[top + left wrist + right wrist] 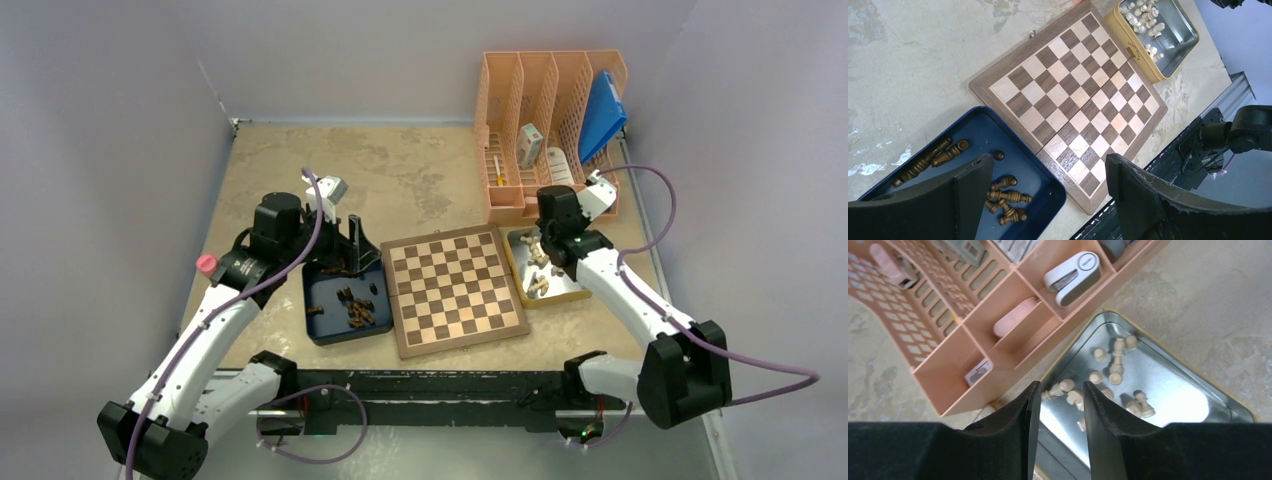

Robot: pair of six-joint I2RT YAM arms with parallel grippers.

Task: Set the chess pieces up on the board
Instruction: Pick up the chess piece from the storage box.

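The board (455,288) lies bare in the middle of the table, with no chessmen on its squares (1073,100). Dark brown chess pieces (357,308) lie on their sides in the dark blue tray (325,325) to its left. My left gripper (358,250) hangs wide open over that tray's inner edge (1048,161), holding nothing; dark pieces (1005,197) lie below it. Pale pieces (538,283) lie in the yellow tray (570,290) on the right. My right gripper (1061,386) is well above that tray, its jaws narrowly open with nothing between them, and pale pieces (1118,365) lie below the tips.
A peach desk organizer (550,120) with a blue folder (603,115) and small items stands right behind the yellow tray, close to my right wrist. Grey walls close in the table at the back and both sides.
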